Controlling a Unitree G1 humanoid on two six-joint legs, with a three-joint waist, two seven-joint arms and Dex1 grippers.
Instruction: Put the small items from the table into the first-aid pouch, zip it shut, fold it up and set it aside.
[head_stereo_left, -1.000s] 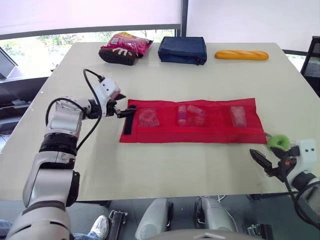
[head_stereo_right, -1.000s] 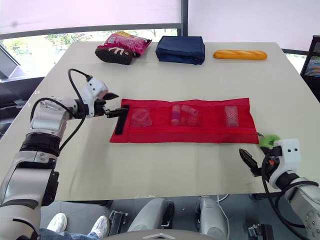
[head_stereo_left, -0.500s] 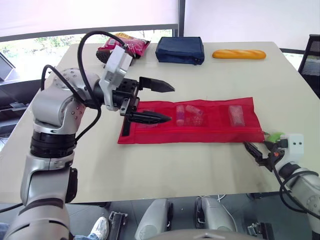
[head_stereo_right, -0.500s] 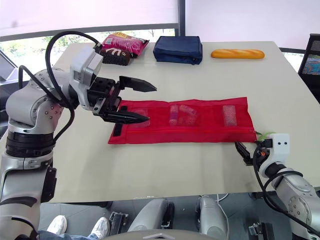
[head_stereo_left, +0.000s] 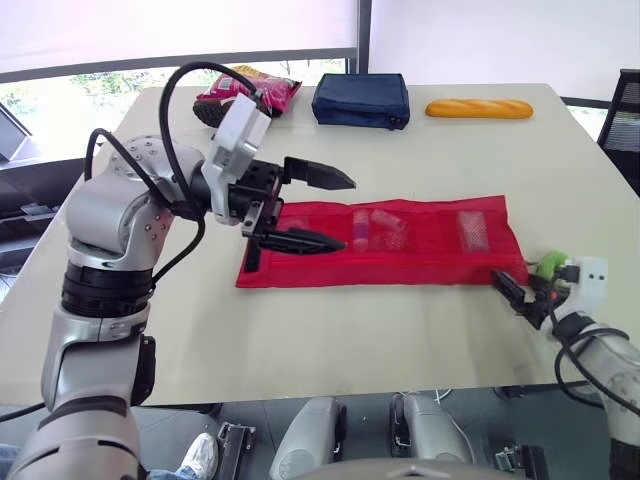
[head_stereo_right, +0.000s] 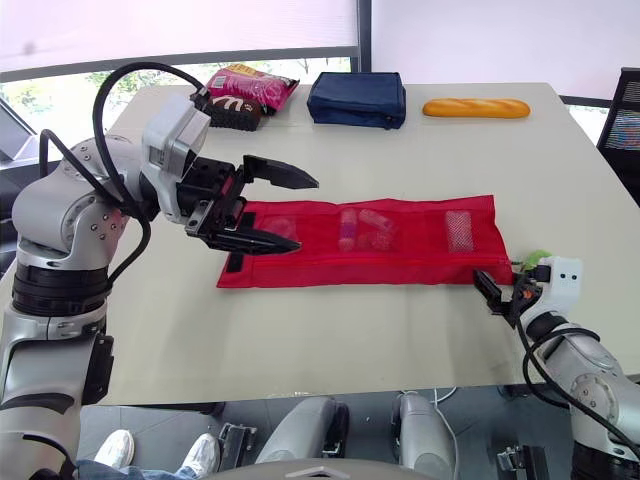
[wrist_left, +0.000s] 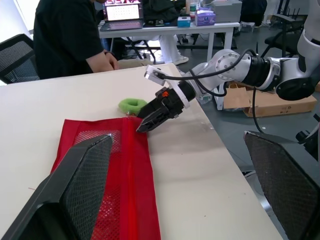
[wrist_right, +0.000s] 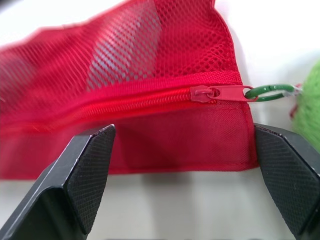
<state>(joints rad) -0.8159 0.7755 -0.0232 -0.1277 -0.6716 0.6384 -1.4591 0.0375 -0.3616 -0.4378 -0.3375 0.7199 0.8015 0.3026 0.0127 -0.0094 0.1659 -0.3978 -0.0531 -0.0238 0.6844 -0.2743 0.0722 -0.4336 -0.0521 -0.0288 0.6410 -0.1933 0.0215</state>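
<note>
The red mesh pouch lies flat and unfolded across the table, with small items showing through its pockets. Its zipper pull sits at the right end, with a green ring on it. My left gripper hangs open above the pouch's left part, fingers pointing right, holding nothing. My right gripper is low on the table at the pouch's near right corner. It is open, and the corner of the pouch lies just ahead of its fingers. A fuzzy green thing lies beside it.
At the table's far edge lie a navy bag, a bread loaf, a pink snack packet and a dark item. The table's right edge runs close to my right gripper. A person in black sits beyond the table.
My left gripper has left the pouch's left end, risen and swung over the pouch. My right gripper has moved from the front right corner up to the pouch's right end.
</note>
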